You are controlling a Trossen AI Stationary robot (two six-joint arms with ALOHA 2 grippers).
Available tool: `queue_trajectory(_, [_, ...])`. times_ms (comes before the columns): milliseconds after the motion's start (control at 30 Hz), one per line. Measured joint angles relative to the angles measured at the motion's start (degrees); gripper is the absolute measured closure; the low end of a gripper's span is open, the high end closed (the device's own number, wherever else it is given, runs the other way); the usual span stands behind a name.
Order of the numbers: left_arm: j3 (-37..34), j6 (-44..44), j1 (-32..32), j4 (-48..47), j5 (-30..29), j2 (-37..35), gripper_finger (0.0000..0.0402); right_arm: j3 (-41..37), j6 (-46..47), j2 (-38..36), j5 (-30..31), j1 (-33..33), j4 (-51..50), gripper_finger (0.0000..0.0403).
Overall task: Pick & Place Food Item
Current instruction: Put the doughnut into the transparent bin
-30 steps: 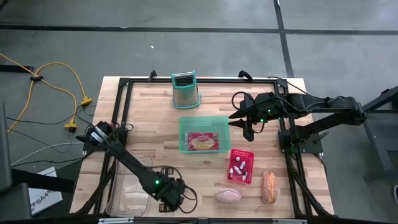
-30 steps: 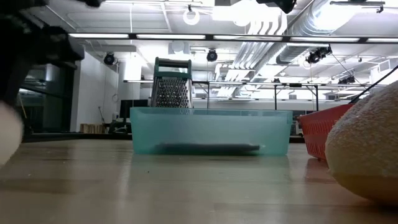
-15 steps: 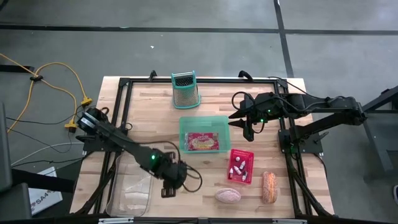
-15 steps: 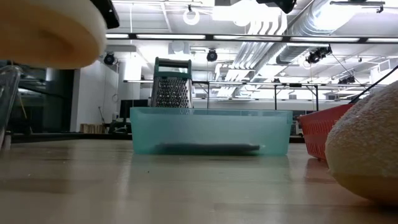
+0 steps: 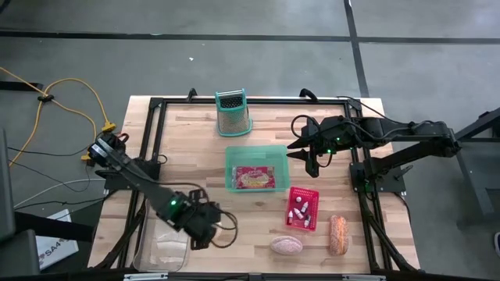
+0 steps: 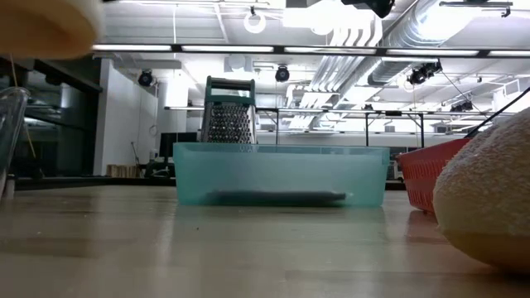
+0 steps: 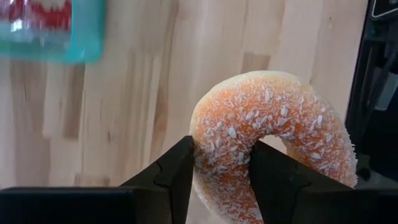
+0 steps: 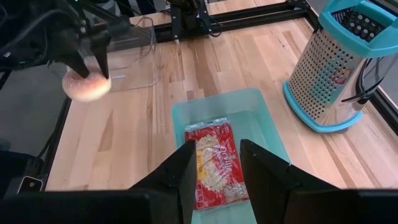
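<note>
partly readable dark lettering on the white box at lower left of the high view; the red packet (image 8: 214,163) in the teal bin (image 8: 273,134) carries printing, but its lettering cannot be made out.

The pale butcher-block wooden table (image 5: 195,148) looks smooth with a low satin sheen, planks and grain easy to see. The sugar-crusted orange ring donut (image 7: 273,134) is rough and grainy, fully matt. The translucent teal plastic bin (image 8: 245,109) is smooth and a bit frosted, and the red printed snack packet (image 8: 217,163) in it is glossy film. At upper right of the right wrist view, the perforated metal grater with teal plastic trim (image 8: 329,71) looks shiny.
</note>
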Motion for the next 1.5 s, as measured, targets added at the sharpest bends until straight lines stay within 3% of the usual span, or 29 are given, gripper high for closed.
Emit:
queue_trajectory(533, [0.01,-27.72,-15.48,-11.93,-5.15,-2.59,0.0266,0.00,0.00,0.01,0.00,-0.01,0.00,0.0291])
queue_trajectory(933, [0.01,-51.53,-26.99,-16.88,-5.15,-2.59,0.0266,0.00,0.00,0.00,0.00,-0.01,0.00,0.0291])
queue_trajectory(1267, [-4.37,-55.33,-29.05,-16.88,-4.87,-2.55,0.0266,0.00,0.00,0.01,0.00,0.01,0.02,0.0291])
queue_trajectory(1500, [-14.31,-55.15,-29.05,-5.03,-4.57,-2.48,0.0266,0.00,0.00,0.00,0.00,0.00,0.00,0.0291])
